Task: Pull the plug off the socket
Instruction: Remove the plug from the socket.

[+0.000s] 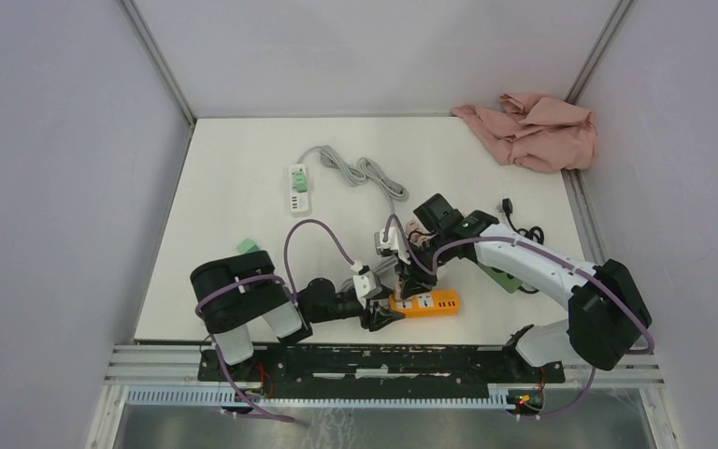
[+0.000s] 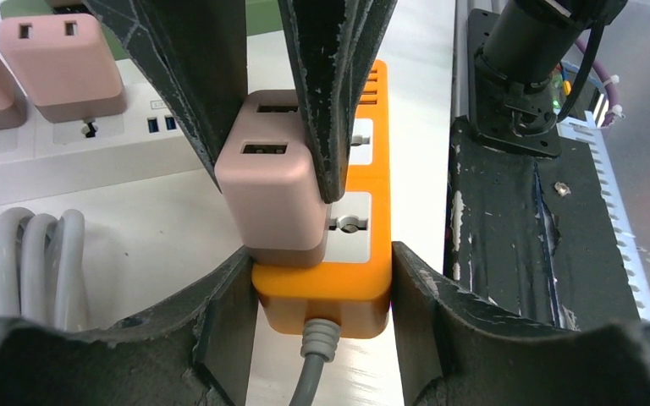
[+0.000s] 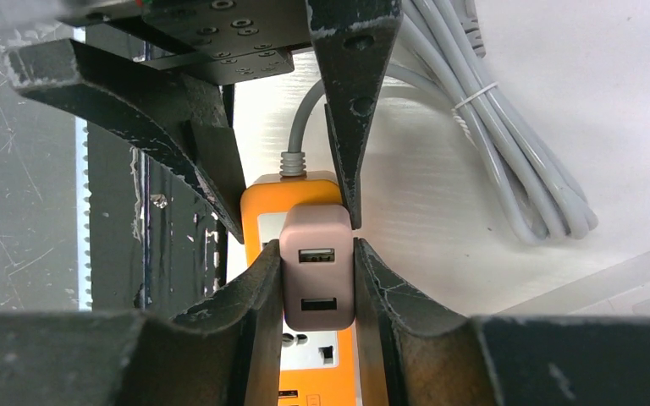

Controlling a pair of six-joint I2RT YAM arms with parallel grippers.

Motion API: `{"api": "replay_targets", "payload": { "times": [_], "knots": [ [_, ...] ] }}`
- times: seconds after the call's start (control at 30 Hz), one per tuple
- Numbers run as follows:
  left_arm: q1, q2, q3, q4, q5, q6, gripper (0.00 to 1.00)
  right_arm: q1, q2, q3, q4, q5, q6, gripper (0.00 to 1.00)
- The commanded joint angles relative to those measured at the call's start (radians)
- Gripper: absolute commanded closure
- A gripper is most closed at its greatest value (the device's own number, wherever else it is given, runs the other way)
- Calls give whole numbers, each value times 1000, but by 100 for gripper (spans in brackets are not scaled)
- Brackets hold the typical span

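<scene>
The socket is an orange power strip [image 1: 430, 303] lying near the table's front edge, its grey cable leaving the near end. My left gripper [image 2: 322, 262] is shut on that cable end of the socket [image 2: 351, 292], one jaw against each side. The plug [image 2: 271, 190] is a pink block with two USB ports, sitting on the strip's end outlet. My right gripper [image 3: 316, 254] comes down from above and is shut on the plug [image 3: 317, 283], its fingers [image 2: 195, 76] pressing both flanks. The left fingers [image 3: 351, 101] stand just behind.
A white strip [image 2: 68, 144] with more pink plugs [image 2: 59, 63] and a coiled grey cable [image 2: 30, 254] lie beside the orange one. Farther back are a white-green strip [image 1: 299, 190], a pink cloth [image 1: 533, 131] and a black cable [image 1: 519, 229]. A metal rail [image 1: 383, 360] borders the front.
</scene>
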State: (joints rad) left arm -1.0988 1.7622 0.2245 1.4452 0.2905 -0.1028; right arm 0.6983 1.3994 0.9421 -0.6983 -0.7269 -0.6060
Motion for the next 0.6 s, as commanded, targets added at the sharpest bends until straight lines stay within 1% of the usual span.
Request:
{"api": "replay_targets", "payload": {
  "times": [0.0, 0.07, 0.2, 0.27, 0.37, 0.47, 0.5, 0.57],
  "knots": [
    [5, -33, 4, 78, 8, 22, 97, -50, -58, 41, 59, -90, -20, 100],
    [15, -41, -14, 96, 6, 18, 97, -51, -68, 28, 15, -92, -85, 100],
    [29, -57, -15, 79, 4, 18, 97, -36, -50, 27, -69, -189, -184, 100],
    [30, -58, 5, 48, 5, 20, 97, -10, -41, 35, -67, -202, -178, 100],
    [29, -43, 43, 23, 19, 19, 97, 26, -39, 29, 35, -208, -65, 100],
    [29, -17, 72, 23, 31, 14, 97, 19, -29, 29, 160, -152, 113, 100],
    [29, -10, 75, 22, 33, 11, 97, 4, -25, 31, 176, -141, 147, 100],
    [28, -4, 71, 25, 31, 9, 97, -36, -31, 28, 180, -131, 152, 100]
  ]
}}
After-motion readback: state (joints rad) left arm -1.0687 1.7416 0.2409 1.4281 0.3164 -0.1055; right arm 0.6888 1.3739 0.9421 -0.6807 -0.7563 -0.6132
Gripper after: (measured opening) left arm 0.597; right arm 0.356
